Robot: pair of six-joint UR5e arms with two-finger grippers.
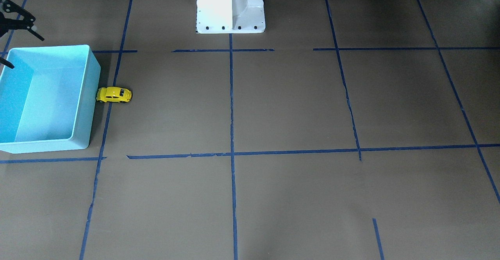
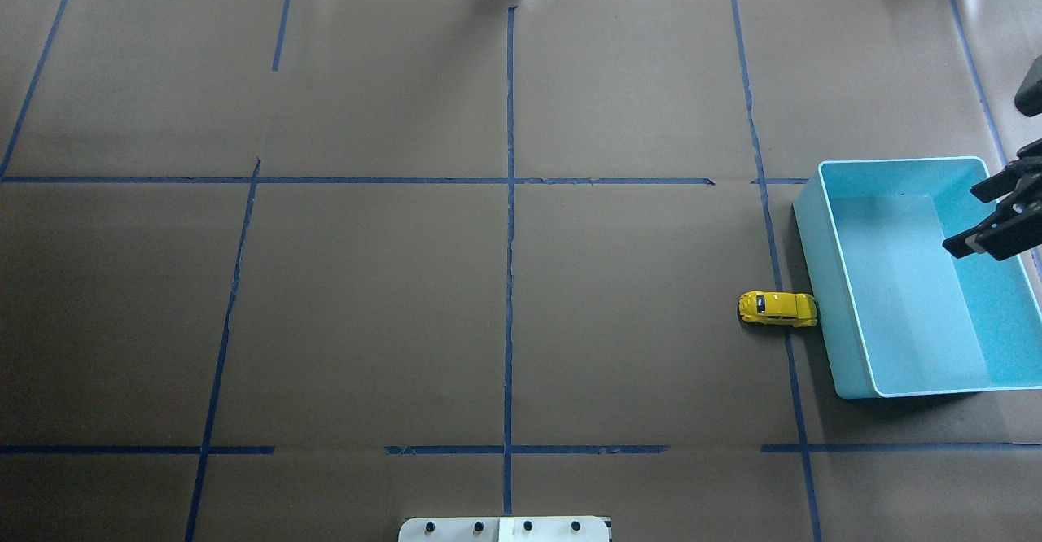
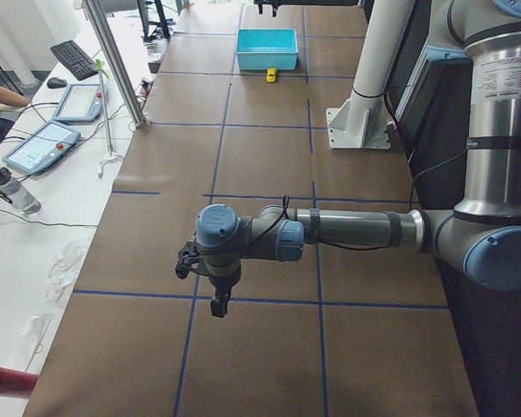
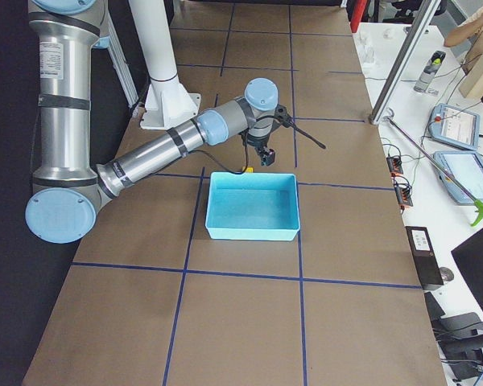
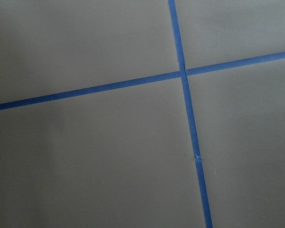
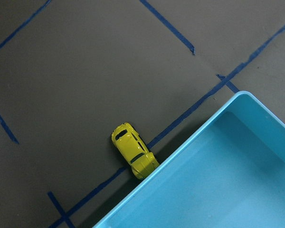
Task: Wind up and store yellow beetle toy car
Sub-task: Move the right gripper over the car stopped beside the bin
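Observation:
The yellow beetle toy car (image 1: 113,95) (image 2: 777,309) (image 6: 134,156) stands on its wheels on the brown paper. One end of it rests against the outer wall of the light blue bin (image 1: 90,80) (image 2: 814,265) (image 6: 204,156). Nothing lies in the bin. My right gripper (image 2: 962,221) (image 1: 25,52) hangs open over the bin's far side with nothing between its fingers, well apart from the car. My left gripper (image 3: 217,300) shows only in the exterior left view, low over the paper far from the car, and I cannot tell whether it is open or closed. Its wrist view holds only paper and tape.
Blue tape lines (image 2: 510,200) divide the paper into squares. The white robot pedestal (image 1: 230,6) stands at the table's middle on the robot's side. A metal post (image 3: 113,61) and a side desk with tablets (image 3: 43,143) sit beyond the table's operator side.

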